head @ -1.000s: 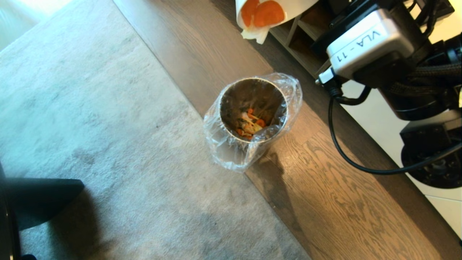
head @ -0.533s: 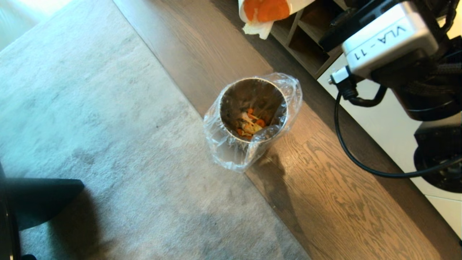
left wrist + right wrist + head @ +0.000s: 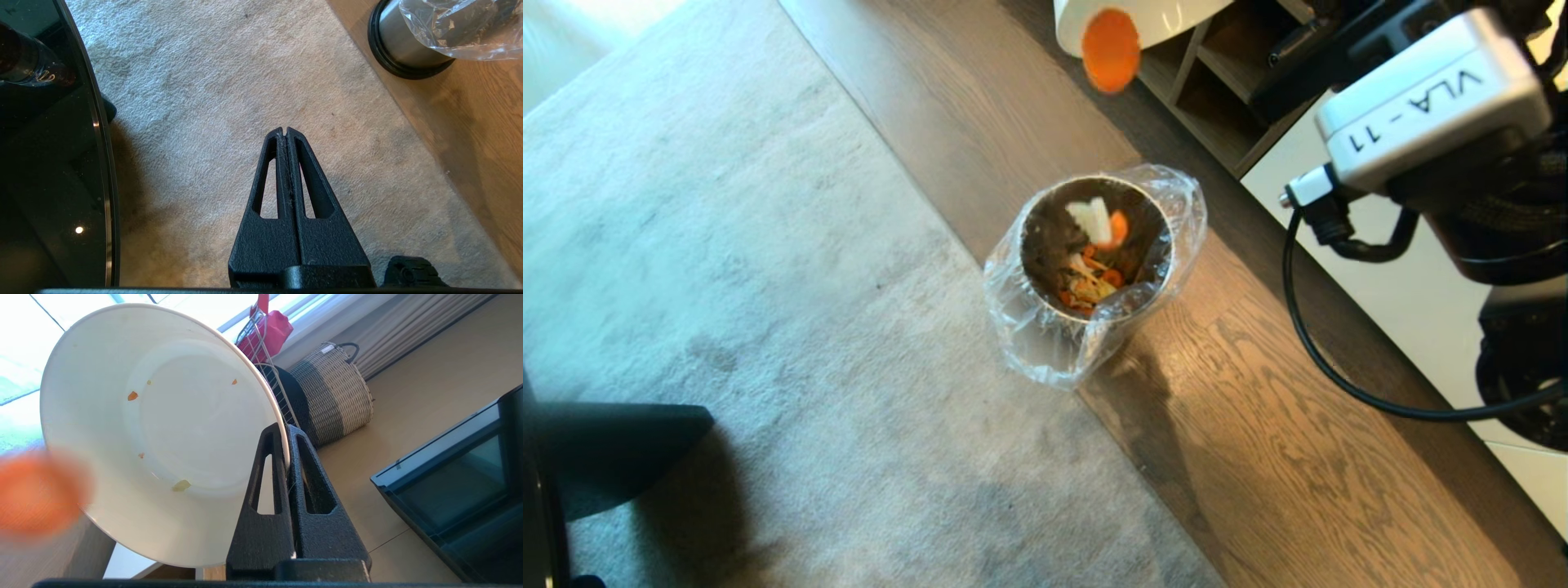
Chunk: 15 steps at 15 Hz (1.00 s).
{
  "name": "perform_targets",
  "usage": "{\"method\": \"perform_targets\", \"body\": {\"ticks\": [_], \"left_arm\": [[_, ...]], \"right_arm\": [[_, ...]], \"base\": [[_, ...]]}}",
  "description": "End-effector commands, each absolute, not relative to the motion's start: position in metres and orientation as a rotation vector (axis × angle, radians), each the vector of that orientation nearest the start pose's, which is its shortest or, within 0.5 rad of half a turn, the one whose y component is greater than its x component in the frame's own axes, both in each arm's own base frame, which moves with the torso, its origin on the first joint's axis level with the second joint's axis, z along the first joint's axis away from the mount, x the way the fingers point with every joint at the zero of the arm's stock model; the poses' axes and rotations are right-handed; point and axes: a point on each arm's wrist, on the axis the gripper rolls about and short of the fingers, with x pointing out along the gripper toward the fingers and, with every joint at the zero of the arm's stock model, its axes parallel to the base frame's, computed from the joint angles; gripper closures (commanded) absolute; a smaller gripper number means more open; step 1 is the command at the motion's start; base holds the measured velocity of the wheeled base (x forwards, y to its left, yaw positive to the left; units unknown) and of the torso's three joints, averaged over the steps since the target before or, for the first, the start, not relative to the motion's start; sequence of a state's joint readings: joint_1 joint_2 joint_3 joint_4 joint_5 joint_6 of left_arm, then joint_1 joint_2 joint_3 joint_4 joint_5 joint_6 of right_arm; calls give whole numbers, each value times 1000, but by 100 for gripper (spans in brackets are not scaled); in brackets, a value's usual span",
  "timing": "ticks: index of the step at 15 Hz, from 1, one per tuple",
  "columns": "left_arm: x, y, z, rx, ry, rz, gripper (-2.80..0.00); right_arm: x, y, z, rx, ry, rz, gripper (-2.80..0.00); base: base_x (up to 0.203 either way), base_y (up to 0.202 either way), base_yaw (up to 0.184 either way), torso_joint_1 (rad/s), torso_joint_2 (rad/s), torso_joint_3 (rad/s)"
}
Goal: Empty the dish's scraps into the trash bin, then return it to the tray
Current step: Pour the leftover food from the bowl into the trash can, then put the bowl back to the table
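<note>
The cream-white dish [image 3: 1152,15] hangs tipped on its side above and beyond the trash bin [image 3: 1045,343], a metal cylinder with a clear liner standing on the floor. My right gripper [image 3: 287,430] is shut on the dish [image 3: 163,437] at its rim. One orange scrap [image 3: 1110,49] is in the air just below the dish's lip, and white and orange scraps [image 3: 1099,222] are falling into the bin's mouth onto older scraps [image 3: 1086,286]. Only tiny crumbs cling inside the dish. My left gripper [image 3: 284,131] is shut, empty, parked over the carpet. The tray is out of view.
The bin [image 3: 402,45] stands on the wood floor [image 3: 1258,408] at the edge of a grey carpet [image 3: 727,286]. A wooden shelf unit [image 3: 1217,90] lies behind it. A black glass table [image 3: 49,163] is beside the left arm. A wicker basket [image 3: 335,392] is farther off.
The dish has tipped further and its orange and white scraps have slid out; they now fall toward the bin. My right wrist has shifted slightly up and to the right in the head view.
</note>
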<state>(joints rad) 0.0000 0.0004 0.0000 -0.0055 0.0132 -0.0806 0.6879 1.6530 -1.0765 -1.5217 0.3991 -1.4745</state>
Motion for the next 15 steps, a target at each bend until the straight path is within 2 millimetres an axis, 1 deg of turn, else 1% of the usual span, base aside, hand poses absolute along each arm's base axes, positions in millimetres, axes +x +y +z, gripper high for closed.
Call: {"method": "perform_targets", "body": {"ticks": [1,12,15], "left_arm": [[-23,0,76,-81,-7,14,0],[-23,0,76,-81,-7,14,0],[-23,0,76,-81,-7,14,0]], "right_arm": [[202,177,352,-1059,-1519,43,0],[204,179,348,-1054,-1503,61,0],[204,178,342,-1040,-1428,58,0]], "base": [[0,0,0,0,0,0],[0,0,0,0,0,0],[0,0,0,0,0,0]]}}
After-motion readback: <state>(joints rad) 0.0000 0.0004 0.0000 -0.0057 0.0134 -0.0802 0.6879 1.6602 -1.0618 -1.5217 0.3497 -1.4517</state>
